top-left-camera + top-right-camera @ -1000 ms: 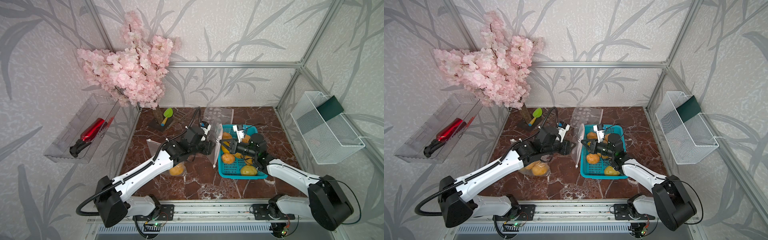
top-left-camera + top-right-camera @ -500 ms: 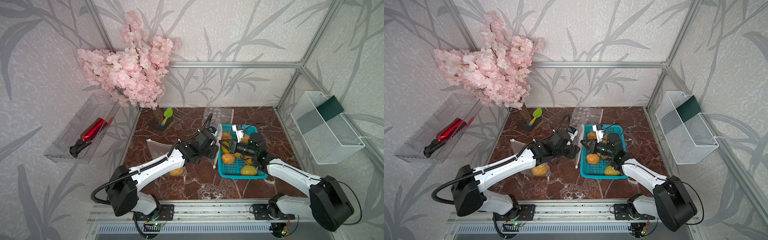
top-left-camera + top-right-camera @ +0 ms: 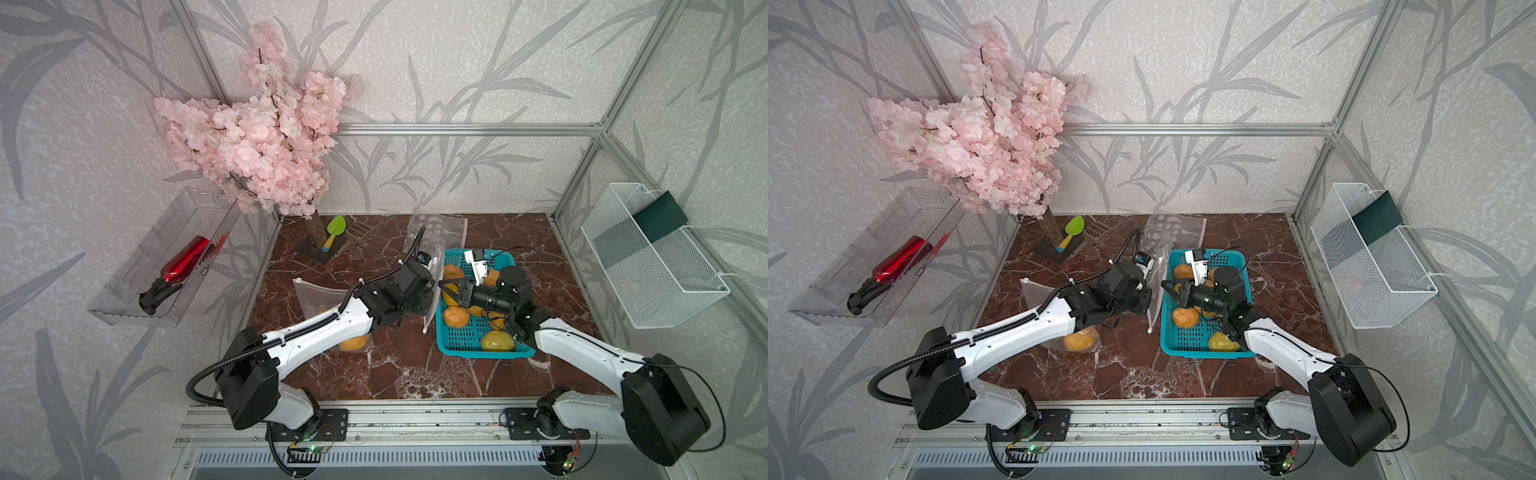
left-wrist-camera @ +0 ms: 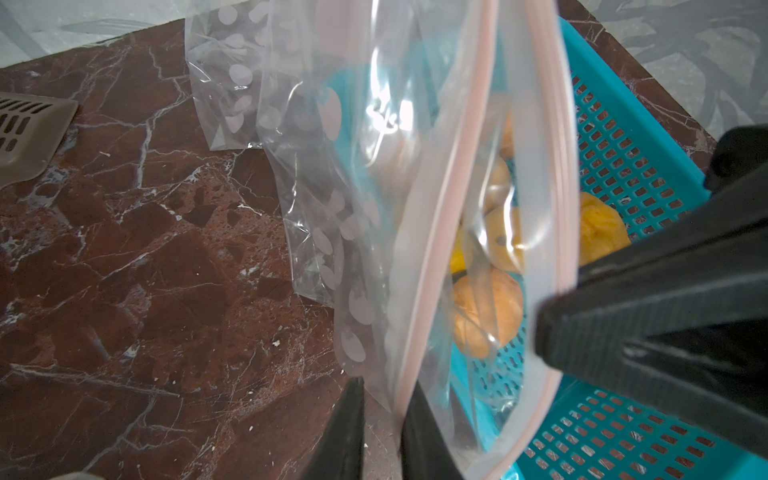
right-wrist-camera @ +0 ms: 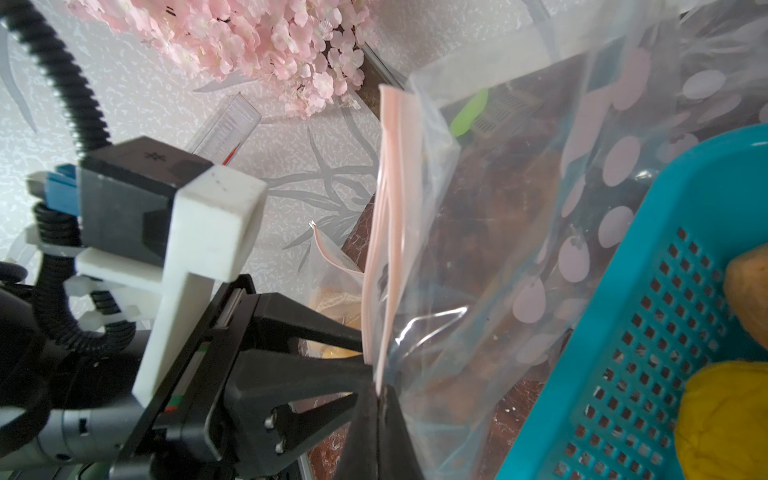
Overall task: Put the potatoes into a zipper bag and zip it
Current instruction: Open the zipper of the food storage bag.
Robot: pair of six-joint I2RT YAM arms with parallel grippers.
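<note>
While the right gripper (image 5: pixel 378 399) is pinched tight on one lip of the zipper bag (image 4: pixel 374 208), the left gripper (image 4: pixel 384 399) has its fingers almost together on either side of the other lip. Both are near the middle of the pink zip strip (image 5: pixel 384 208). Whether the left fingers already press the plastic cannot be told. The bag hangs on edge between the two grippers with its mouth a narrow slit. It looks empty, since the orange shapes seen through it lie in the teal basket (image 3: pixel 467 334) on the far side of the bag from the left gripper.

On this reading the task is somewhere in its first half. Most of the potatoes (image 3: pixel 456 316) are in the basket, under and just behind the right gripper, and several show in both top views. At least two potatoes sit inside a second bag (image 3: pixel 1038 295) on the table beneath the left forearm, well back from the left gripper. Whether that bag is zipped cannot be told. A third bag (image 3: pixel 438 228) lies flat and apparently empty, well beyond both grippers.

What seems to be left is to pull the held bag's mouth wide, move the basket's potatoes into it, and then run the zip shut.
</note>
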